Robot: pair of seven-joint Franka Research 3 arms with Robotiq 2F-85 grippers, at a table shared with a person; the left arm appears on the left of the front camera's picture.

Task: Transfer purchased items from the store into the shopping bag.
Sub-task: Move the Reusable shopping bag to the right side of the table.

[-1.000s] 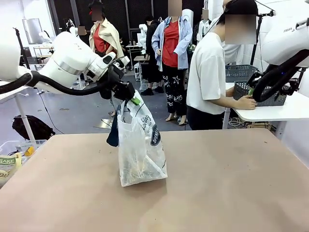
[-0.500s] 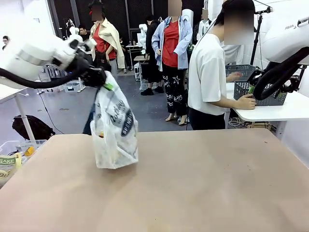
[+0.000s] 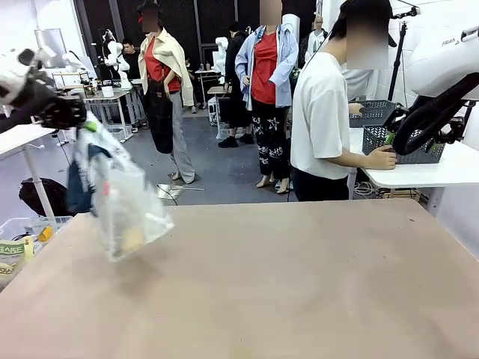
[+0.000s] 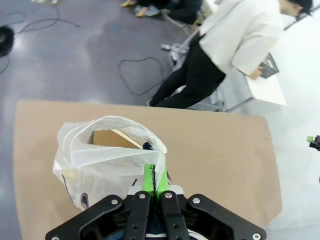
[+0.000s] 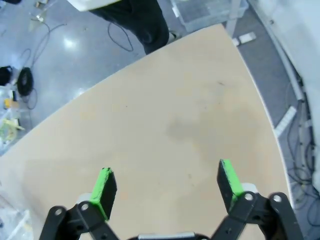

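The shopping bag (image 3: 123,206) hangs tilted above the table's left part, blurred by motion, with its dark blue strap (image 3: 78,185) trailing on the left. My left gripper (image 3: 61,112) holds it from above. In the left wrist view the green pads (image 4: 148,179) are pressed together on the rim of the shopping bag (image 4: 95,165), whose mouth gapes open. A tan item (image 3: 133,238) and a red one (image 3: 104,188) show faintly through the plastic. My right gripper (image 5: 166,182) stands open high above the bare table (image 5: 165,115), holding nothing. A dark grey lattice basket (image 3: 372,113) stands at the far right.
A person in a white T-shirt (image 3: 322,112) stands beyond the table's far edge, one hand (image 3: 383,158) at a second grey basket (image 3: 426,154) on a white side table (image 3: 441,173). A clear bin of packets (image 3: 19,243) sits off the left edge.
My left arm has swung the bag from the table's middle, where it stood, up and over to the left side. The right arm has not moved.
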